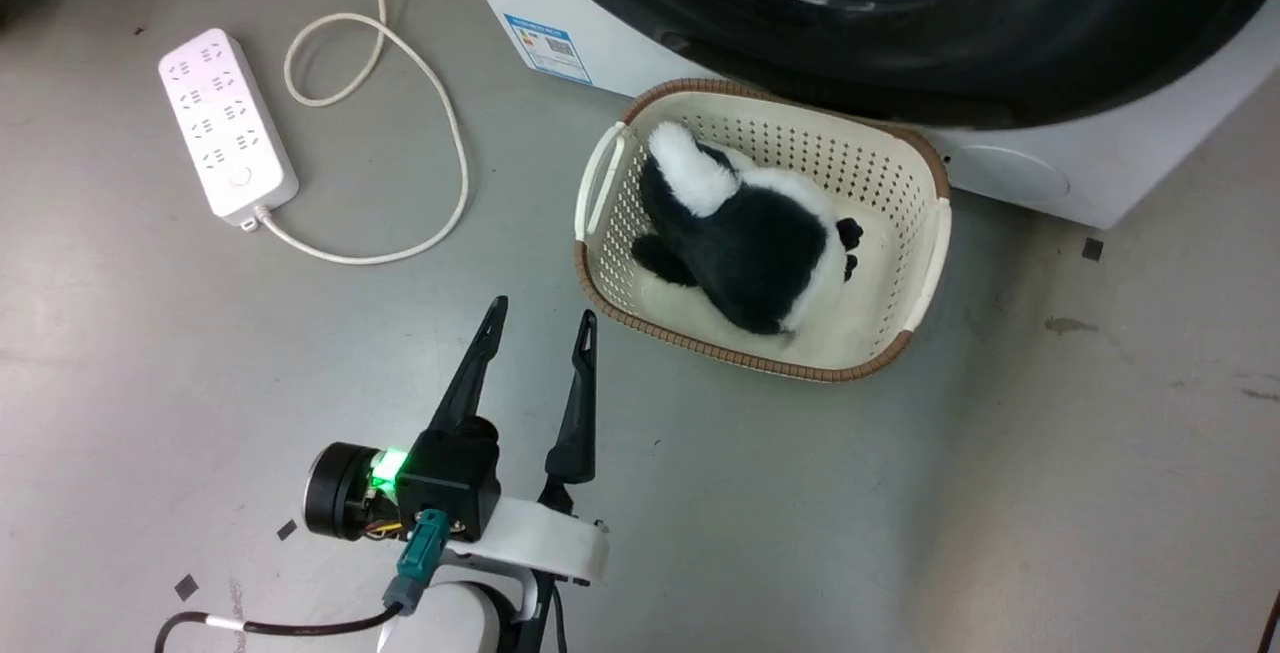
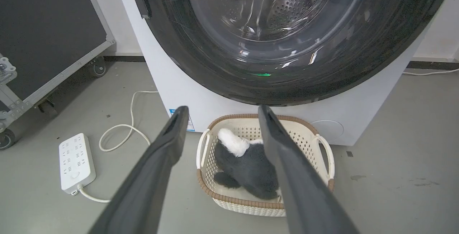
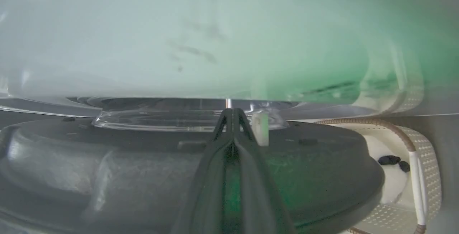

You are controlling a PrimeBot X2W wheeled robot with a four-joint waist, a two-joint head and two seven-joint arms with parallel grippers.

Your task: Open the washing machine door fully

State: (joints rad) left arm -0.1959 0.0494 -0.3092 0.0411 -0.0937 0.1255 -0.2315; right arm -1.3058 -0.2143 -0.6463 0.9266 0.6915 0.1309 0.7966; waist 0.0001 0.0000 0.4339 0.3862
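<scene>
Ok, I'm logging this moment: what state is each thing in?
Glossy black round washing machine door: ajar, not fully open.
Left gripper: open, empty.
Right gripper: shut, behind door.
Cream perforated plastic basket: upright, holding black-and-white plush toy.
White power strip: sockets unused.

The head view's top edge cuts off the washing machine door, and the right wrist view's pale surface is blurred.
</scene>
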